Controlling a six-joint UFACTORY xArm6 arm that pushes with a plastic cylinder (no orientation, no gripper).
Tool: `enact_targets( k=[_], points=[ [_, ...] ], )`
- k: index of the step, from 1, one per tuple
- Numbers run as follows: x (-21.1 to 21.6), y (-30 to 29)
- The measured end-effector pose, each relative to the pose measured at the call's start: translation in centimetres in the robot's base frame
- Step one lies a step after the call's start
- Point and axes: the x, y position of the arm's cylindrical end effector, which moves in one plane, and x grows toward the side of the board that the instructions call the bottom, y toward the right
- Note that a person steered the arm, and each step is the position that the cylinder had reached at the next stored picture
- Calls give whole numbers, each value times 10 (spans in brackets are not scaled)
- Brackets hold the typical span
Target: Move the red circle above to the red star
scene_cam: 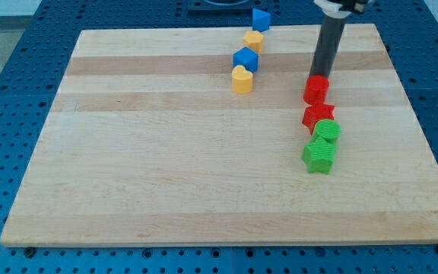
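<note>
The red circle (316, 90) lies on the wooden board at the view's right, just above the red star (317, 116) and touching or nearly touching it. My tip (321, 75) stands at the top edge of the red circle, touching it from the view's top. The dark rod rises from there toward the view's top.
A green circle (328, 131) and a green star (318, 156) sit right below the red star. A blue block (261, 19), a yellow block (252, 40), a blue block (245, 58) and a yellow heart (242, 79) form a line at top centre. The board's right edge (420, 137) is close.
</note>
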Motion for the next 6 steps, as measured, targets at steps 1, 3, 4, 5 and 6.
enact_targets(
  k=[1,3,4,5,6],
  points=[
    [0,19],
    [-6,26],
    [-6,26],
    [-5,25],
    [-5,26]
  ],
)
